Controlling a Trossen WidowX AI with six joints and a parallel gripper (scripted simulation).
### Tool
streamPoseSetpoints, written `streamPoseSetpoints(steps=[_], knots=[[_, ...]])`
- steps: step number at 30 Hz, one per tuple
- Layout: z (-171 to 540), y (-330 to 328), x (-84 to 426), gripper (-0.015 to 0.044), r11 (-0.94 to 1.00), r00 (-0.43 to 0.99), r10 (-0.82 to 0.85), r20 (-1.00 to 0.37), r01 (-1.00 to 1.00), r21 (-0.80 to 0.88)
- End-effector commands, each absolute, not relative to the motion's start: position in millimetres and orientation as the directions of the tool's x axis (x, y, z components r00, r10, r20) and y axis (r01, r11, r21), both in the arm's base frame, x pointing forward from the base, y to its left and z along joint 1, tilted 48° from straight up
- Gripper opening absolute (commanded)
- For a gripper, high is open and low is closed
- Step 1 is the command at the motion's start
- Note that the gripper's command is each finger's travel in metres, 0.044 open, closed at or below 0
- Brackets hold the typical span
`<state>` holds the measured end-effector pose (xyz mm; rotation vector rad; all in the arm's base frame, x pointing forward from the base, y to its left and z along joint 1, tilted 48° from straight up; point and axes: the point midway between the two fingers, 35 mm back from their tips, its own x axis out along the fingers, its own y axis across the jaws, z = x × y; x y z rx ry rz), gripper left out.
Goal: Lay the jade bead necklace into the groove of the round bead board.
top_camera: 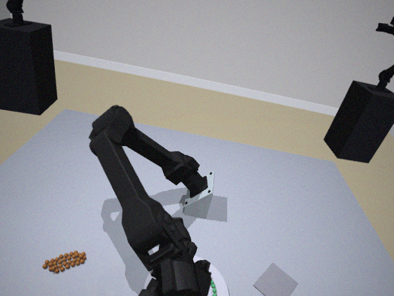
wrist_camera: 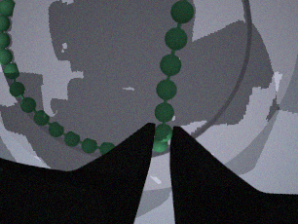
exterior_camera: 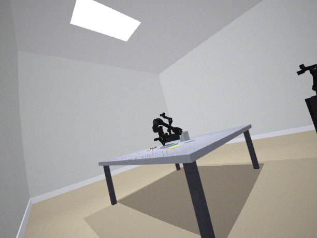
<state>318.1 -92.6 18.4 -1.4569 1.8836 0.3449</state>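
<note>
The jade bead necklace (top_camera: pixel 213 286) (exterior_camera: pixel 170 144) (wrist_camera: pixel 167 90) lies on the round bead board (top_camera: pixel 223 279) (wrist_camera: pixel 271 29). In the wrist view its left strand curves along the groove, and the lower beads sit close inside the groove line. The right strand runs fairly straight across the board, well inside the groove's right arc (wrist_camera: pixel 249 29). My gripper (wrist_camera: pixel 162 131) is shut on the necklace, with a bead between the fingertips at the lower end of the right strand. The fingers hide the beads beside them. In the top view my arm hides the fingertips and much of the board.
A cluster of orange beads (top_camera: pixel 64 262) lies on the table left of the board. A flat grey square (top_camera: pixel 275 280) lies to its right. A yellow strip (exterior_camera: pixel 175 147) lies near the board. A pale plate (top_camera: pixel 210 185) (exterior_camera: pixel 185 136) stands at my arm's base.
</note>
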Motion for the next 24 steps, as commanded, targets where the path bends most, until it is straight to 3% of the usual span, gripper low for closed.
streamPoseSetpoints(steps=[1, 24], knots=[[18.7, -92.0, 318.4, 0.0000, 0.325, -0.102, -0.729, -0.676, -0.922, -0.211], [27.5, -93.8, 325.6, 0.0000, 0.318, -0.100, -0.732, -0.674, -0.925, -0.208]])
